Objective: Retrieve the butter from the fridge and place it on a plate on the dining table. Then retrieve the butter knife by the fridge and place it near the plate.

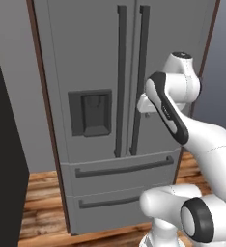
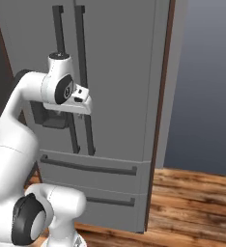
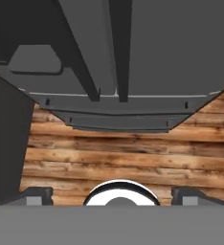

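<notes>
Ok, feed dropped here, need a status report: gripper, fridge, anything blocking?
Gripper open, empty, near door handles. Fridge doors shut. Nothing in the way.

One fridge point(image 1: 100, 62), doors shut. Two long dark vertical handles point(image 1: 120, 82), side by side. One dark dispenser panel point(image 1: 91, 112). Two bottom drawers point(image 1: 120, 181), each with one horizontal handle bar.

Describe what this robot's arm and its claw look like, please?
The arm is made of smooth, rounded glossy white segments joined by dark, near-black bands and rings at the joints. A white wrist block sits at its end. The claw has two small dark grey finger tips. No loose cables are visible.
</notes>
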{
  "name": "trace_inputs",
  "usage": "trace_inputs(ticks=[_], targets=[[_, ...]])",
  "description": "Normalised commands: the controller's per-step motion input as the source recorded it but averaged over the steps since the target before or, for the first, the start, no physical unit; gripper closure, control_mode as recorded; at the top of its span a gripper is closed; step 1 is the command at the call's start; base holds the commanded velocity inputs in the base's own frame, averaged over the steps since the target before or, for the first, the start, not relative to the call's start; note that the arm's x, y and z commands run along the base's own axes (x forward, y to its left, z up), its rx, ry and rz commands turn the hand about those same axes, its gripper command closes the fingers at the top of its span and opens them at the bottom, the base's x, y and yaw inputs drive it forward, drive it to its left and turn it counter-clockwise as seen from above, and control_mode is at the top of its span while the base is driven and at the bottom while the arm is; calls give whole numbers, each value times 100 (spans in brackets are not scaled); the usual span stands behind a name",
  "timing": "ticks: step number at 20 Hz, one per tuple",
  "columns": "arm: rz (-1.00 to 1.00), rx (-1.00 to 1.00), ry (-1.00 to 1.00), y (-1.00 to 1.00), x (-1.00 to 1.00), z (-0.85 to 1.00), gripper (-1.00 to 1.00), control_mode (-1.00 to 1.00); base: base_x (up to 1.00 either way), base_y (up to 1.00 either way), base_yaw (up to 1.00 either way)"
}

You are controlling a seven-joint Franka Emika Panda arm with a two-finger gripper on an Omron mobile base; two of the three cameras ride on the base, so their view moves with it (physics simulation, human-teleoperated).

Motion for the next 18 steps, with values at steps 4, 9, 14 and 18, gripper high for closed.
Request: trace_inputs(ticks=[4,9,14,18], targets=[[0,0,0,0,0,0,-100,100,-43,0,0],[0,0,0,0,9,-1,-100,-100,-9,0,0],[0,0,-1,0,75,-8,-100,-100,0,0,0],[0,-2,-4,-6,88,-33,-100,-100,0,0,0]])
